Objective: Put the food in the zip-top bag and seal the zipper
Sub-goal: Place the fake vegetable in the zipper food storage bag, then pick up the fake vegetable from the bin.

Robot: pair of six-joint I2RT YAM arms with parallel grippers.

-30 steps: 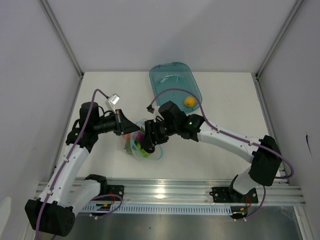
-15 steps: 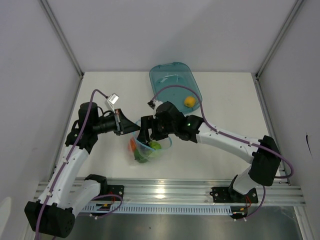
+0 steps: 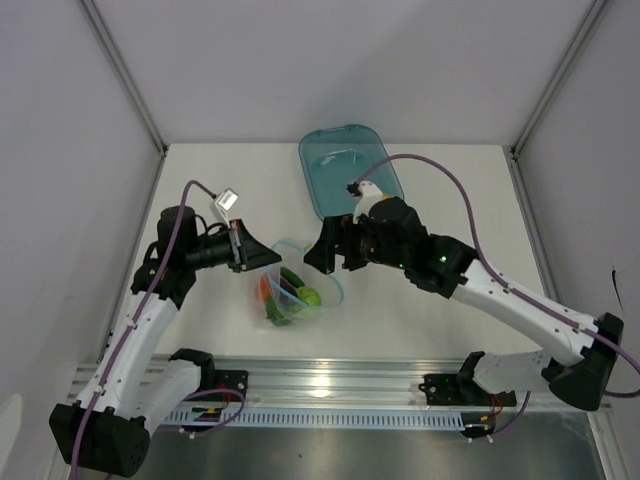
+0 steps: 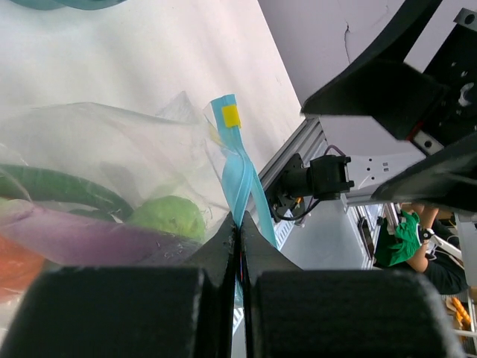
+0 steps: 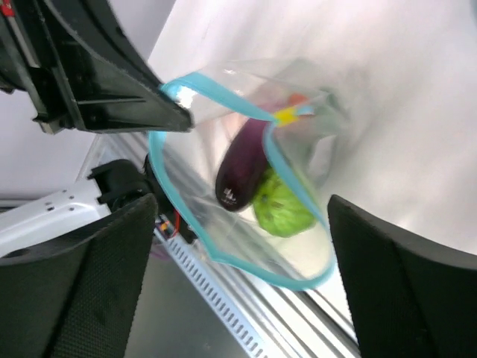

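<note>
The clear zip-top bag (image 3: 296, 292) lies near the table's front, mouth held open. My left gripper (image 3: 262, 256) is shut on its light blue zipper strip (image 4: 240, 183), which runs up from between the jaws (image 4: 238, 224). Inside the bag are the purple eggplant (image 5: 242, 168), the light green fruit (image 5: 282, 206), the dark green pepper (image 4: 63, 190) and an orange-red piece (image 4: 13, 270). My right gripper (image 3: 325, 252) is open and empty just right of the bag; in its wrist view it (image 5: 242, 205) frames the bag's mouth. The yellow ball is hidden.
The teal translucent tray (image 3: 335, 160) stands at the back centre, its near end covered by my right wrist. The metal rail (image 3: 340, 385) runs along the table's front edge, close below the bag. White walls close in the left, right and back sides.
My right gripper has drawn back up and right out of the bag's mouth, empty. The right arm has swung rightward and now covers the yellow ball. The left gripper has held still.
</note>
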